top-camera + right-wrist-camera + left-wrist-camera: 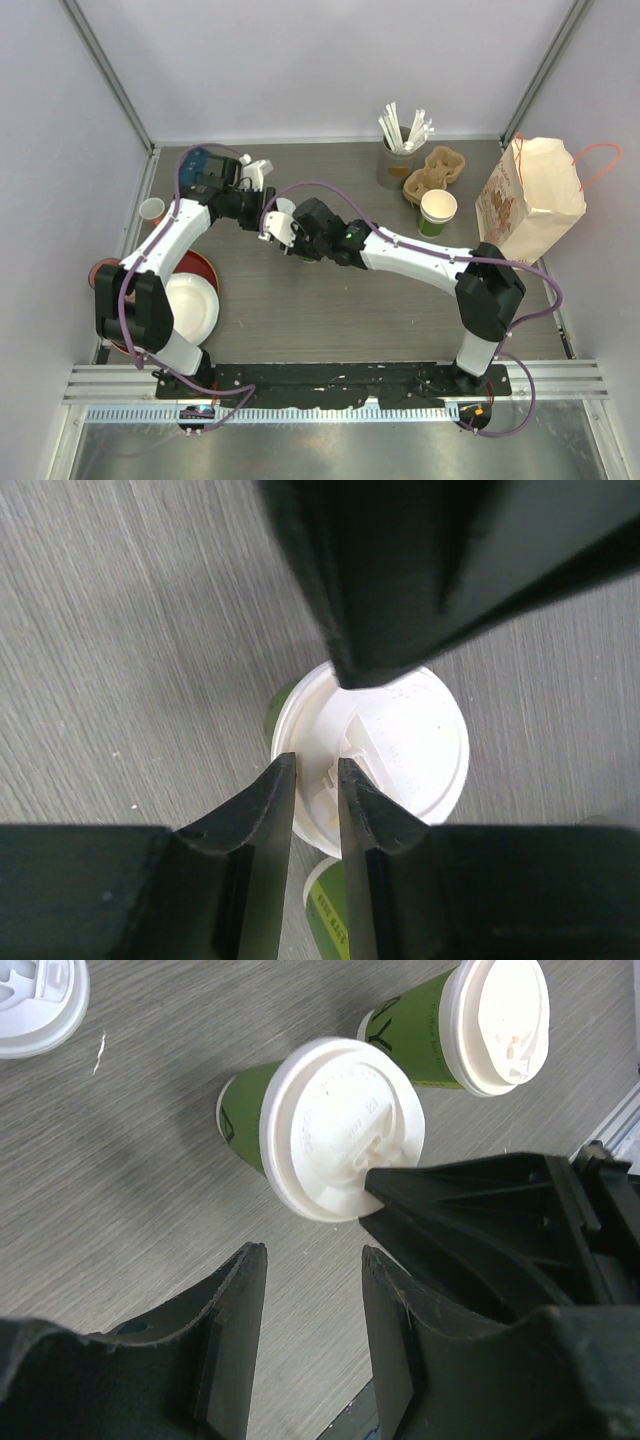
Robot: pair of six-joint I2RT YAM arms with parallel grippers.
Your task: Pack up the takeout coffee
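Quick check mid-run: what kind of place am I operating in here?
Probably a lab test cell staged as a takeout coffee counter: plain white panels wall in the table, which holds lidded green cups, a pulp cup carrier and a paper bag.

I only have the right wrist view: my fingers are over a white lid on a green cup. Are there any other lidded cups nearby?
Observer: Yes. The left wrist view shows a second lidded cup close beside your cup.
Operator: Any spare lids?
Observer: One loose lid lies on the table, further off.
Operator: Where's the bag?
Observer: The paper bag stands upright at the table's right side, just past the cup carrier.
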